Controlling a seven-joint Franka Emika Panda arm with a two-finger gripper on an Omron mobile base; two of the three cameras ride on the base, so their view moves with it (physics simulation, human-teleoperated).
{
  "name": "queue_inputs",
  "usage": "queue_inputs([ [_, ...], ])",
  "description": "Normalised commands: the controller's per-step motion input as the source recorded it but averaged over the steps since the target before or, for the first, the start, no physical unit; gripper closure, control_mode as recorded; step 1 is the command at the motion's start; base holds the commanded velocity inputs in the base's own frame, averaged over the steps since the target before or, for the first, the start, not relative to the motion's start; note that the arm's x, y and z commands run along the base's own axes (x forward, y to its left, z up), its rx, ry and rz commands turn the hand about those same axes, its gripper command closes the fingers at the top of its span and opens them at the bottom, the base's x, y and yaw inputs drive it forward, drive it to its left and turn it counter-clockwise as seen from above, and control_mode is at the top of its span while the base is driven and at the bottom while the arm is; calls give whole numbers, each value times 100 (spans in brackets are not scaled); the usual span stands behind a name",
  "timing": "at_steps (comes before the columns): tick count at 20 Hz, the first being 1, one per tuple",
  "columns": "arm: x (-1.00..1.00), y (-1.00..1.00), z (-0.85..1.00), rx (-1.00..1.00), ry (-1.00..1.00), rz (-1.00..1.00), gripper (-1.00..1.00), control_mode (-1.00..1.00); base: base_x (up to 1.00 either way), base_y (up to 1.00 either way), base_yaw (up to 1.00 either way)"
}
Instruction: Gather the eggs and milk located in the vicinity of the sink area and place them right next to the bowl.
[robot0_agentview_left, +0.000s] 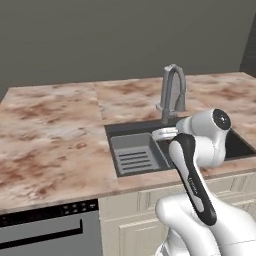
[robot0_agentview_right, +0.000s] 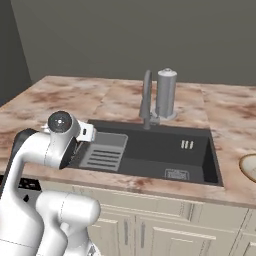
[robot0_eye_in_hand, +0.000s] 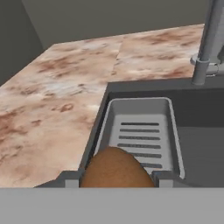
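Observation:
A brown egg (robot0_eye_in_hand: 114, 169) sits between my two finger tips, and the gripper (robot0_eye_in_hand: 116, 179) is shut on it. The hand hovers over the left end of the dark grey sink (robot0_eye_in_hand: 199, 144), above the ribbed grey tray (robot0_eye_in_hand: 141, 127) lying in the basin. In the base views my white wrist (robot0_agentview_left: 165, 133) (robot0_agentview_right: 86, 133) hangs over that same end of the sink (robot0_agentview_left: 131, 129) (robot0_agentview_right: 160, 150). The cream bowl (robot0_agentview_right: 249, 168) with a tan rim peeks in at the right edge of the counter. The milk is out of view.
A grey arched faucet (robot0_agentview_left: 173, 92) (robot0_agentview_right: 146, 100) stands behind the sink. A tall grey cylinder with a white cap (robot0_agentview_right: 166, 93) stands just right of it. Marbled counter (robot0_agentview_left: 50, 135) stretches left of the basin. A dark appliance front (robot0_agentview_left: 45, 227) sits below the counter edge.

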Motion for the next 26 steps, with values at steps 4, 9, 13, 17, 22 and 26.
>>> queue_inputs([
  [4, 0, 0, 0, 0, 0, 0, 100, 100, 5, -68, 0],
  [9, 0, 0, 0, 0, 0, 0, 100, 100, 4, -69, 0],
  [13, 0, 0, 0, 0, 0, 0, 100, 100, 4, -67, 0],
  [17, 0, 0, 0, 0, 0, 0, 100, 100, 4, -64, 0],
  [22, 0, 0, 0, 0, 0, 0, 100, 100, 3, -62, 0],
  [26, 0, 0, 0, 0, 0, 0, 100, 100, 4, -59, 0],
])
